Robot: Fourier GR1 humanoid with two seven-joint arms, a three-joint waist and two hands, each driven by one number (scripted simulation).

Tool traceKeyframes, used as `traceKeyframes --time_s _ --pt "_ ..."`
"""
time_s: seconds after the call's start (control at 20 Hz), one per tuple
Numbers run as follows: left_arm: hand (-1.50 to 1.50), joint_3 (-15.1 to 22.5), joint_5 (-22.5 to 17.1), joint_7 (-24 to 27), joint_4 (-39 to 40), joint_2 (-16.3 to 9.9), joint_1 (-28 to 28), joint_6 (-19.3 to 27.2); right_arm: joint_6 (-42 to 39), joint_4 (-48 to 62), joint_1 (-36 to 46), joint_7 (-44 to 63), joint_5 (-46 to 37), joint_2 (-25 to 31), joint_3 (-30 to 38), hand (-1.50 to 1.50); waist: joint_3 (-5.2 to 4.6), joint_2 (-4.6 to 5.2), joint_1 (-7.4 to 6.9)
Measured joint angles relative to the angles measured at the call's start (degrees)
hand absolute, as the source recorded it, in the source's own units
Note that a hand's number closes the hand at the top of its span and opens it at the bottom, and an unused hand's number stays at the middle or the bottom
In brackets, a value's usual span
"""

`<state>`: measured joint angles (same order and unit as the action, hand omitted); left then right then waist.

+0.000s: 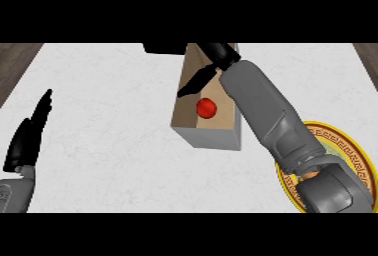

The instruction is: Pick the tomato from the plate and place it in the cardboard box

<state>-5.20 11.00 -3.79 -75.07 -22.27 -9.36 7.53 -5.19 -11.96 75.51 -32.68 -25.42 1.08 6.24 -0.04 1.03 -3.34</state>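
A red tomato [207,108] lies inside the open cardboard box [212,136] in the middle of the counter. My right hand [212,60] hovers over the box's far end, above and behind the tomato, fingers straight and spread, holding nothing. Its grey forearm runs down to the lower right, crossing a yellow-rimmed plate [350,150] with a patterned border that shows bare where visible. My left hand [29,135] rests open at the left edge, fingers pointing up.
The white marble counter [111,100] spreads around the box. Dark wood floor [15,55] shows past its left and right far corners.
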Motion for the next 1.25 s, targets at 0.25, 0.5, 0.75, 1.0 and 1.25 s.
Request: traceKeyframes --time_s 0.25,0.5,0.75,1.0,1.25 --pt "0.0 -0.08 0.27 0.35 0.18 0.47 0.21 0.26 -3.99 0.6 0.54 -0.86 5.03 3.77 5.36 -1.5 0.04 0.18 0.26" --pt "0.0 -0.27 0.05 0.32 -0.48 0.41 0.39 -0.27 -11.05 1.94 -0.75 -2.83 7.9 11.43 8.64 -1.5 0.08 0.43 -0.05" --pt "0.0 -0.07 0.43 0.31 -1.09 0.6 0.24 -0.21 -15.6 3.29 -1.73 -3.14 8.86 19.31 10.27 -1.5 0.13 0.85 -0.72" --pt "0.0 0.01 0.36 0.11 -0.74 0.98 -0.86 -0.39 -19.66 3.84 -4.0 -5.07 8.61 26.42 10.56 -1.5 0.2 1.33 -1.13" --pt "0.0 0.17 0.59 0.43 -0.96 0.79 -1.29 -0.67 -21.7 3.49 -6.22 -5.85 7.27 31.75 9.48 -1.5 0.31 1.76 -1.95"
